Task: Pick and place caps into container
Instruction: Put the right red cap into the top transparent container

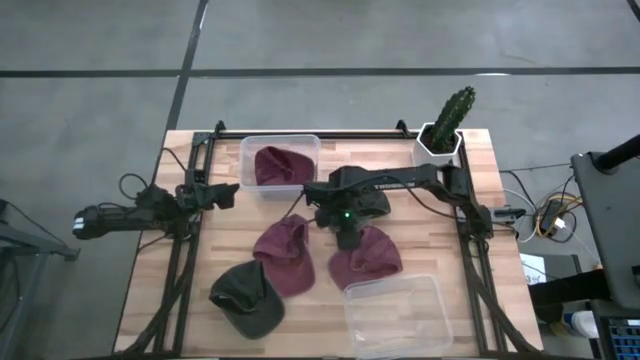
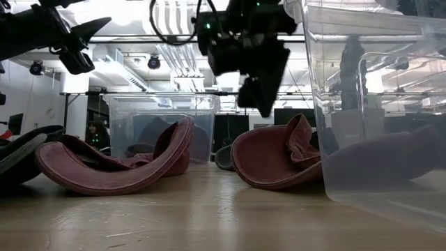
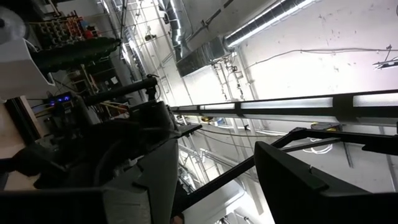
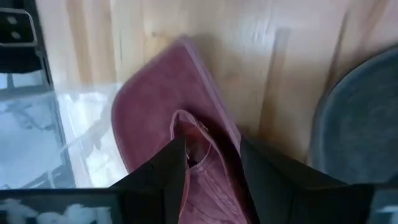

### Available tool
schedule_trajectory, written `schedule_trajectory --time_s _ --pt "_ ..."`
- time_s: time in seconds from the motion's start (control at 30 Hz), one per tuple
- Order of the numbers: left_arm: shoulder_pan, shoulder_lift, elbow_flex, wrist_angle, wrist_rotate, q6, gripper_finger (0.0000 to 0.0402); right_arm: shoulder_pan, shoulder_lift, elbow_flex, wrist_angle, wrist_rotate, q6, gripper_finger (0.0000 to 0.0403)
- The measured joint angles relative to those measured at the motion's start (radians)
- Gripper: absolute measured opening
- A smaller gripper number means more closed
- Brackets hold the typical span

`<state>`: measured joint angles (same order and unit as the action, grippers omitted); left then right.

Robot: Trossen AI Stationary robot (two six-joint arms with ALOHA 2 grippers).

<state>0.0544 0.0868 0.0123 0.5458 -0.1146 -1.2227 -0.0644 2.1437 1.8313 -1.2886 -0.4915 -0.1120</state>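
Note:
My right gripper (image 1: pixel 348 238) (image 2: pixel 261 104) hangs open, pointing down, just above a maroon cap (image 1: pixel 370 258) (image 2: pixel 279 160) lying on the table. In the right wrist view its fingers stand on either side of that cap's raised fold (image 4: pixel 193 134), and I see no touch. A second maroon cap (image 1: pixel 285 255) and an olive-grey cap (image 1: pixel 247 297) lie left of it. Another dark cap (image 1: pixel 372 203) (image 4: pixel 360 112) lies partly under the right arm. A third maroon cap (image 1: pixel 280 165) sits in the far clear container (image 1: pixel 245 150). My left gripper (image 1: pixel 232 190) (image 3: pixel 216 143) waits open at the left.
A clear container (image 1: pixel 395 315) (image 2: pixel 376 104) holding no cap stands at the near edge, right beside the cap under my right gripper. A green cactus in a white pot (image 1: pixel 448 125) stands at the far right corner. Bare wood shows at the near left.

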Motion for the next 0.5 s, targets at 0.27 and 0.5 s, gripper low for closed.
schedule_trajectory --time_s 0.27,0.5 --pt "0.0 0.0 0.0 -0.007 0.0 0.002 0.0204 0.008 0.0 -0.09 0.026 0.013 0.006 0.0146" --pt "0.0 0.0 0.0 -0.008 -0.001 -0.002 0.0204 0.016 0.0 -0.083 0.044 0.025 0.009 0.0146"
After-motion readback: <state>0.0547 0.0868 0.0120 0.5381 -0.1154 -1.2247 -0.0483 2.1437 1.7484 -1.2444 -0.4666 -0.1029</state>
